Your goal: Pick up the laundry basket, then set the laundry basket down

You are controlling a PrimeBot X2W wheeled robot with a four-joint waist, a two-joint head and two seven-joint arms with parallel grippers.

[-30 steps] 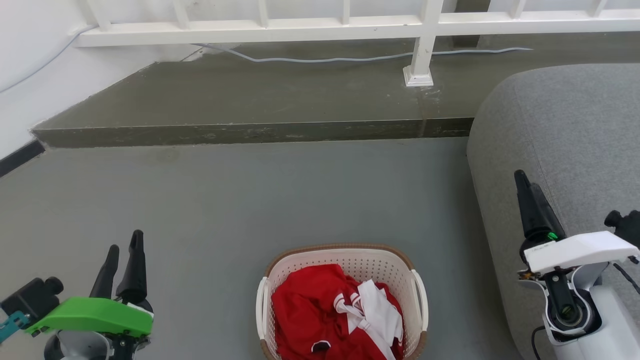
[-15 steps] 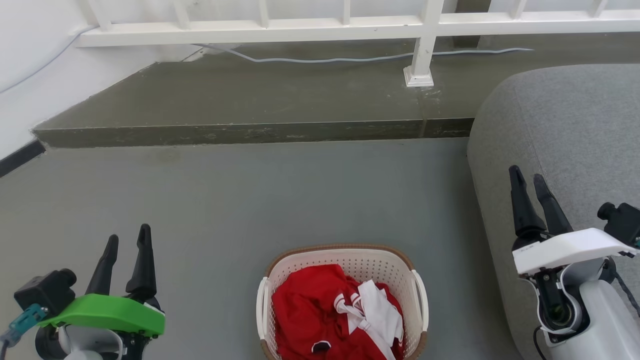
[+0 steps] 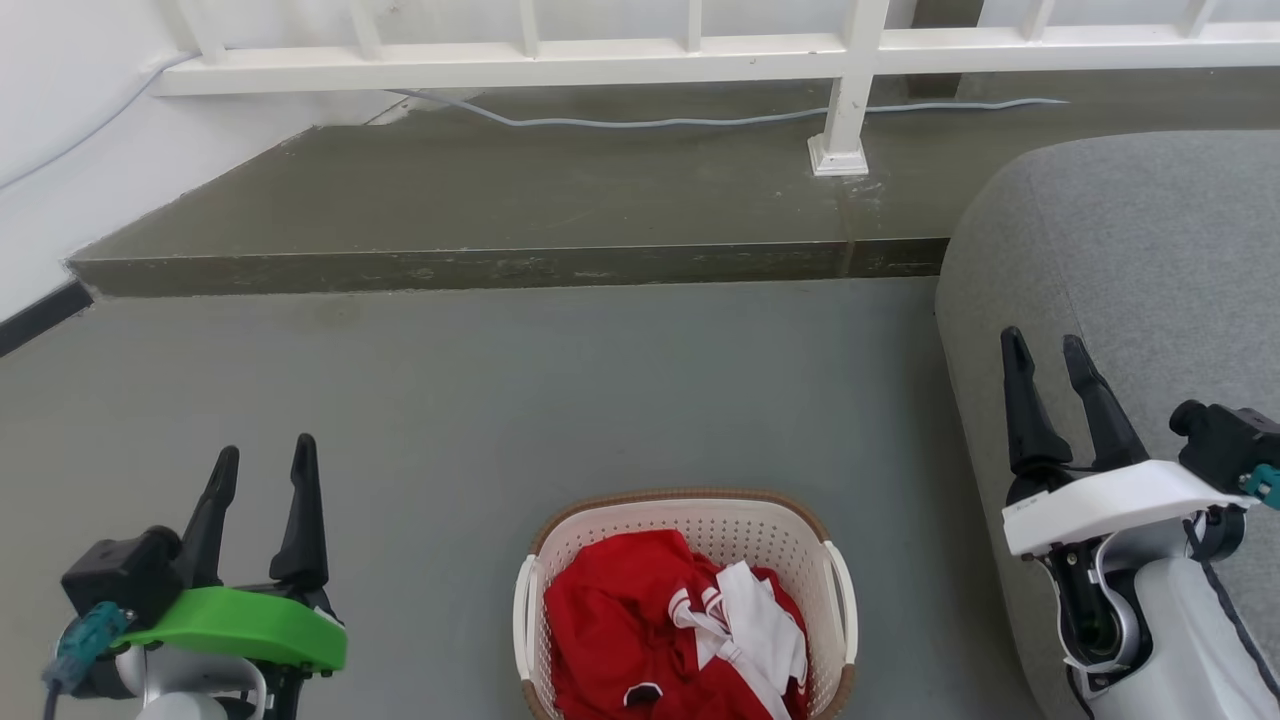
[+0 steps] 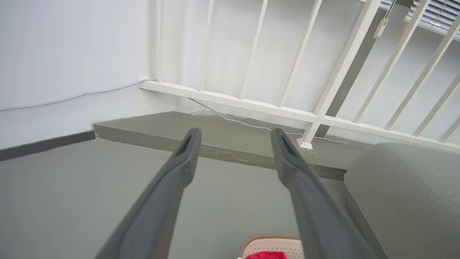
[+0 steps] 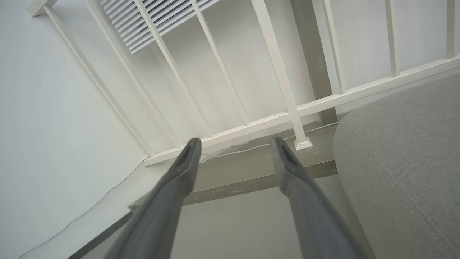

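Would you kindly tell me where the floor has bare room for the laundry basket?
Bare grey floor runs from the raised step to the laundry basket, and between the left gripper and it. Crowded on the right: the sofa, with the right gripper before it.

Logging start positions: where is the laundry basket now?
In the head view the laundry basket sits on the floor at bottom centre, between the left gripper and right gripper, left of the grey sofa.
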